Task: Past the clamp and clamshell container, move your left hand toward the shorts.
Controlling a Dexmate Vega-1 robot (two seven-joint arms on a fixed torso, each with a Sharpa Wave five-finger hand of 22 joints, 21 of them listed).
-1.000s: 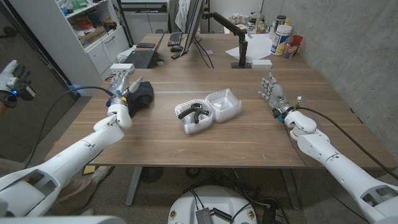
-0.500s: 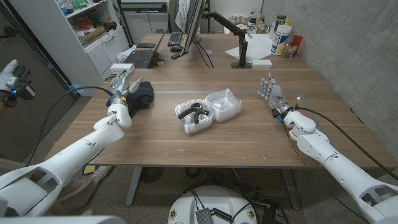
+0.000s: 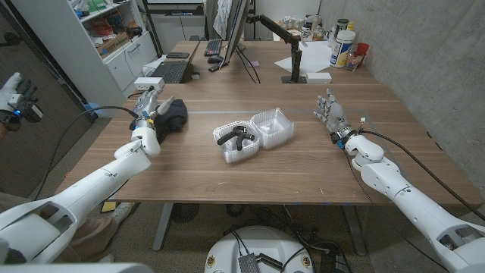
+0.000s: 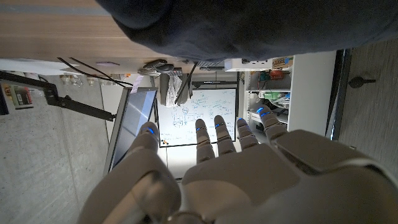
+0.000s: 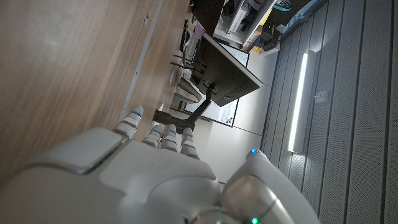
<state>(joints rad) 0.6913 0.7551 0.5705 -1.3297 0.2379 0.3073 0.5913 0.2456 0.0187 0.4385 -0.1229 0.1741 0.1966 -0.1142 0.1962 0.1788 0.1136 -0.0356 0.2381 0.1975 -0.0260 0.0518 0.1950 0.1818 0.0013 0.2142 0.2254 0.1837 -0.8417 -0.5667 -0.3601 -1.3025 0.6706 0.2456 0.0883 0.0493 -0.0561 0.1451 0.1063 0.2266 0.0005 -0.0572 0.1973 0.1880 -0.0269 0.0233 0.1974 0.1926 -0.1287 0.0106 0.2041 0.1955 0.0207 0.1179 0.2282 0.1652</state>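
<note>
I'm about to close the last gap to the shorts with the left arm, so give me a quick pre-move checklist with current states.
1. Left robot hand holds nothing, fingers apart: ok.
2. Left robot hand is next to the shorts, already past the clamp and clamshell container: ok.
3. Contact between left fingers and the dark fabric: cannot tell; the left wrist view shows the shorts alongside the hand.
4. Clamp lies in the open clamshell container at mid-table, away from the left arm: ok.
5. Right robot hand open, apart from the container on the far side: ok.
6. White box sits just behind the left robot hand; clearance: cannot tell.
</note>
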